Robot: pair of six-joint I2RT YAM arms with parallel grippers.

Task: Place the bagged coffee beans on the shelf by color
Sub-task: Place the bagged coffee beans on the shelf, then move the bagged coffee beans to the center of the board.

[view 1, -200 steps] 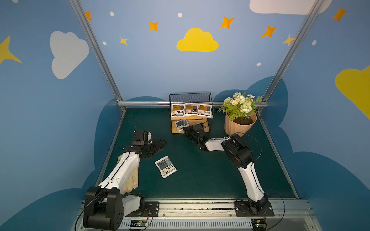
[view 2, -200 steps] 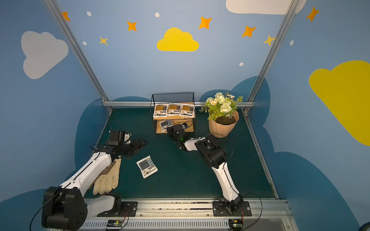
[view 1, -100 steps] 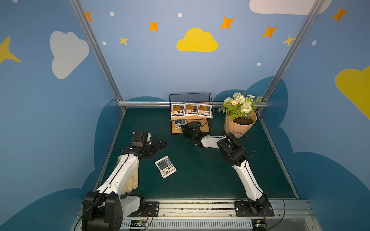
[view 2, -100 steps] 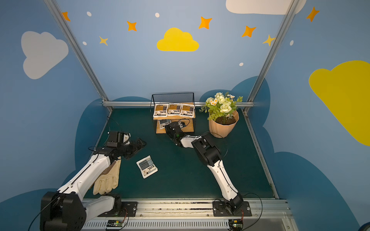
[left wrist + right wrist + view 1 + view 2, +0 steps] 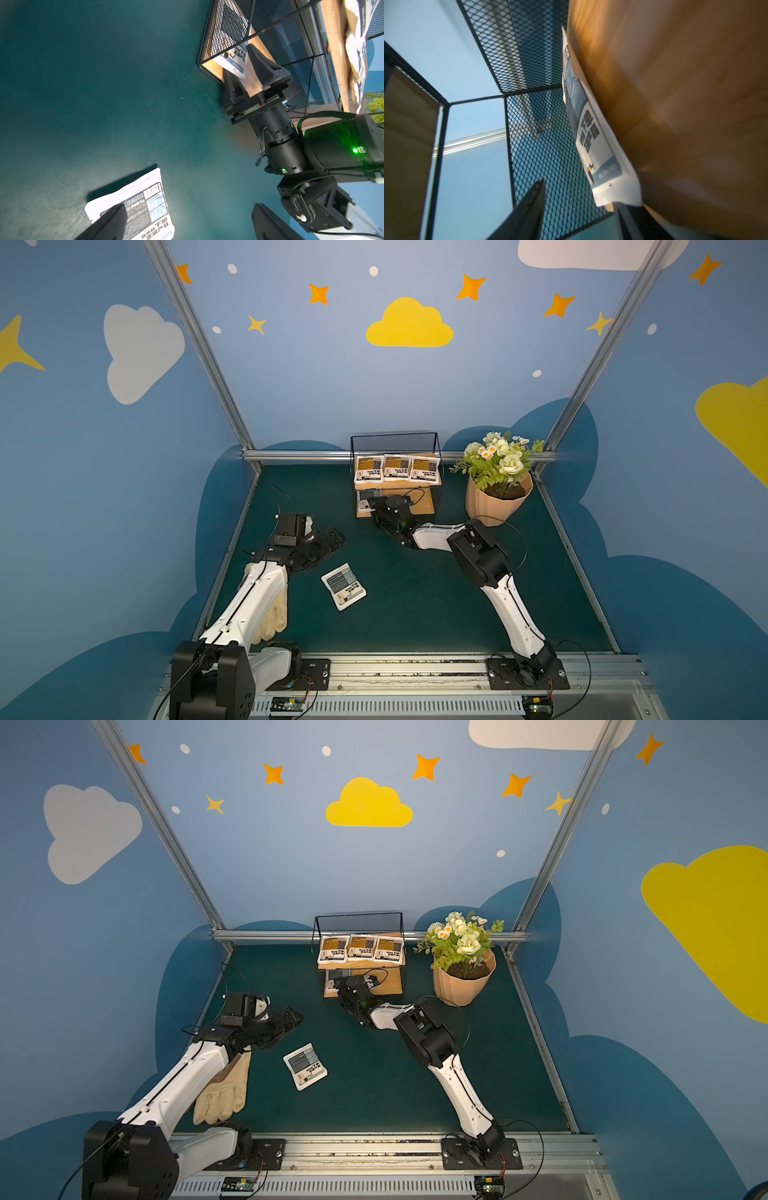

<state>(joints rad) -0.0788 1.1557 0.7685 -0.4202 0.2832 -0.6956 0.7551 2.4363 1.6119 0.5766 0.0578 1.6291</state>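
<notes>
Stretched further toward the shelf (image 5: 395,443) than a second ago, the right arm (image 5: 478,560) now has the right gripper (image 5: 237,58) at the left end of the lower board (image 5: 424,506). Its fingers, closed then, now stand spread. The left arm (image 5: 257,601) has hardly shifted.

A dark green table (image 5: 415,605) carries everything. Both arms reach over it from the near rail, the left one low over the table's left side. The shelf stands at the back middle against the far rail, and just to its right is a tan flower pot (image 5: 494,506) with green and white flowers. Cream gloves (image 5: 224,1090) lie at the near left, partly under the left arm.

Three orange-brown pouches (image 5: 397,467) sit side by side on the upper board (image 5: 399,486), filling it. One grey-blue pouch (image 5: 598,145) lies flat on the lower board, its near edge between the right gripper's spread fingers. One fingertip is right at that edge, but I cannot tell whether it touches. A second grey-blue pouch (image 5: 344,585) lies label up on the open table, left of centre. The left gripper (image 5: 334,537) hangs near it with its fingers wide apart, holding nothing
</notes>
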